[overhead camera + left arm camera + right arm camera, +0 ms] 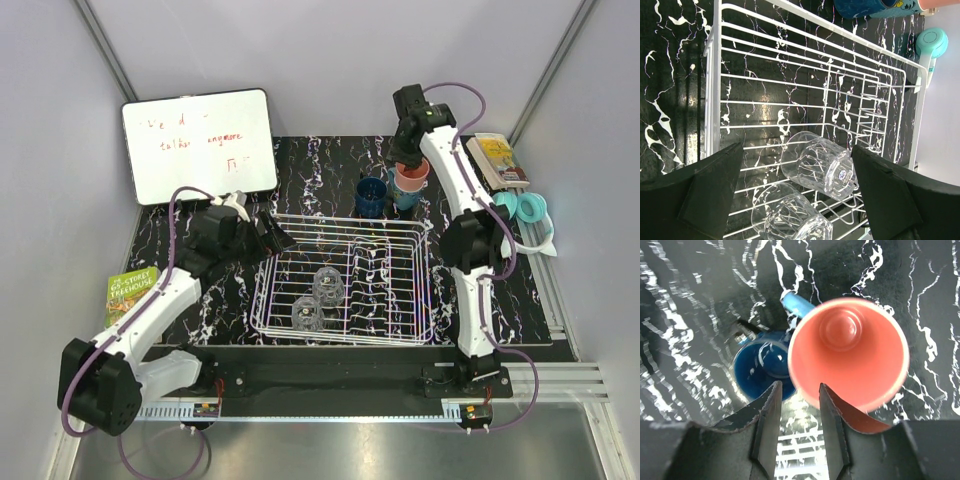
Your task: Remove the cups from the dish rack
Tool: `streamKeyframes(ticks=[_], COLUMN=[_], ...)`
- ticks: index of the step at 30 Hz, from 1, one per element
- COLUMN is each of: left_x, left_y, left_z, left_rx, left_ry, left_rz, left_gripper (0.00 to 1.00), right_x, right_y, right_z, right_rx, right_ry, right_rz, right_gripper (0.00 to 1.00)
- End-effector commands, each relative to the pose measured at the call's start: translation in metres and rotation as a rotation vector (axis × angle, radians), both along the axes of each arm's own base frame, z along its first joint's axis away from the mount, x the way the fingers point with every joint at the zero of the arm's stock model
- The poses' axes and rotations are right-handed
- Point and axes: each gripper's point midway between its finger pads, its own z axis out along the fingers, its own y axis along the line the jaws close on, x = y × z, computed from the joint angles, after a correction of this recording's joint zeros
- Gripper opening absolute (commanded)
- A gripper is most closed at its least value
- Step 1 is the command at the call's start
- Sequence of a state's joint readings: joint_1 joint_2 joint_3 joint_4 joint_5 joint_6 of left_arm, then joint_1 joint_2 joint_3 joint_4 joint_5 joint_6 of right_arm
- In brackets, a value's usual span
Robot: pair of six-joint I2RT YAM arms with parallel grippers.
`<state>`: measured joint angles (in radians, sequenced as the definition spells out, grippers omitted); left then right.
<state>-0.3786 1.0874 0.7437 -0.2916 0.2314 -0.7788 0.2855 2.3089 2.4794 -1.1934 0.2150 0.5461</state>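
Note:
The white wire dish rack (400, 310) sits mid-table. Two clear glass cups (327, 285) (307, 315) stand upside down in it; in the left wrist view they are one (820, 162) above the other (790, 217). My left gripper (272, 238) (797, 147) is open and empty over the rack's far left corner. Behind the rack stand the dark blue cup (371, 197), the teal mug (405, 199) (760, 370) and the salmon-pink tumbler (411, 177) (847, 352). My right gripper (408, 160) (800, 395) is open just above the tumbler, its near rim between the fingertips.
A whiteboard (198, 145) leans at the back left. A green book (130, 290) lies at the left edge. Another book (497, 158) and teal round objects (525, 208) lie on the right, beside the right arm.

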Motion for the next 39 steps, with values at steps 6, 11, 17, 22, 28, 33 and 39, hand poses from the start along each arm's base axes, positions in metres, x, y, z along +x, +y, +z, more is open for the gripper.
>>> streamKeyframes(ticks=[6, 11, 17, 22, 28, 33, 39], left_x=[0.008, -0.002, -0.014, -0.020, -0.023, -0.027, -0.030], left_y=[0.008, -0.003, -0.035, -0.063, -0.089, -0.103, -0.115], left_z=[0.032, 0.037, 0.033, 0.018, -0.008, -0.011, -0.012], left_rx=[0.066, 0.142, 0.286, 0.348, 0.430, 0.433, 0.432], left_ry=[-0.143, -0.185, -0.213, -0.188, -0.156, -0.151, -0.152], left_rz=[0.018, -0.006, -0.088, -0.169, -0.249, -0.266, -0.290], left_gripper=[0.98, 0.99, 0.99, 0.99, 0.99, 0.99, 0.99], right_x=[-0.064, -0.110, -0.168, -0.197, -0.221, -0.230, -0.230], right_y=[0.040, 0.072, 0.074, 0.064, 0.058, 0.056, 0.057], right_z=[0.147, 0.129, 0.101, 0.096, 0.080, 0.072, 0.066], right_rx=[0.093, 0.183, 0.275, 0.297, 0.329, 0.345, 0.344], right_ry=[-0.338, -0.402, -0.400, -0.422, -0.424, -0.418, -0.407], right_rz=[0.123, 0.217, 0.264, 0.267, 0.279, 0.286, 0.293], right_gripper=[0.53, 0.70, 0.77, 0.78, 0.78, 0.78, 0.78])
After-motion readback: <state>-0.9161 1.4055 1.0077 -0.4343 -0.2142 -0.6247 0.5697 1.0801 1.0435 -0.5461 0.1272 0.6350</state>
